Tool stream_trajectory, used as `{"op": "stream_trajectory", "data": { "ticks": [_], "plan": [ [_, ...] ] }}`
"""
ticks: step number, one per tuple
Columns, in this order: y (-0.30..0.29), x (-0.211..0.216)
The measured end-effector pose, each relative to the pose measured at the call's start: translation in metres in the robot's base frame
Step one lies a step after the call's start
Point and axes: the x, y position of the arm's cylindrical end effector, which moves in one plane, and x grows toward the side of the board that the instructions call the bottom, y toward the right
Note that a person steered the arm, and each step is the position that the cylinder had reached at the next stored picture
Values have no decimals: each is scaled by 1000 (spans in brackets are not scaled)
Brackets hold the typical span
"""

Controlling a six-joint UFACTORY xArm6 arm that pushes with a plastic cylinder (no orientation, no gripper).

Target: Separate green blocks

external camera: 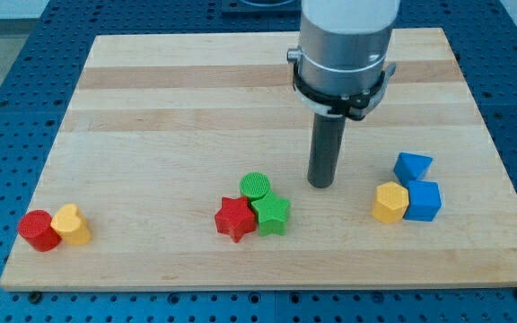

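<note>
Green star block (271, 215) and green cylinder (255, 186) sit jammed together near the bottom middle of the counter (151, 135), with a red star block (234, 219) touching the green star on the view's left. Going further up, my tip (320, 184) rests just to the right of the cylinder, not touching anything yet. No jaws here, just the bare rod, so nothing opens or pinches. These look like light, hard plastic pieces that'll probably slide easily on smooth wood and may spin if nudged off-centre. I'd push into the seam between the two greens, on the cylinder's flank.
</note>
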Motion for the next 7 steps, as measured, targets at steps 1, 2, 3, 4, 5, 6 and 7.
{"op": "stream_trajectory", "data": {
  "ticks": [1, 2, 3, 4, 5, 6, 7],
  "plan": [
    [-2, 9],
    [-2, 14],
    [-12, 24],
    [-14, 26],
    [-15, 26],
    [-35, 26],
    [-50, 26]
  ]
}}
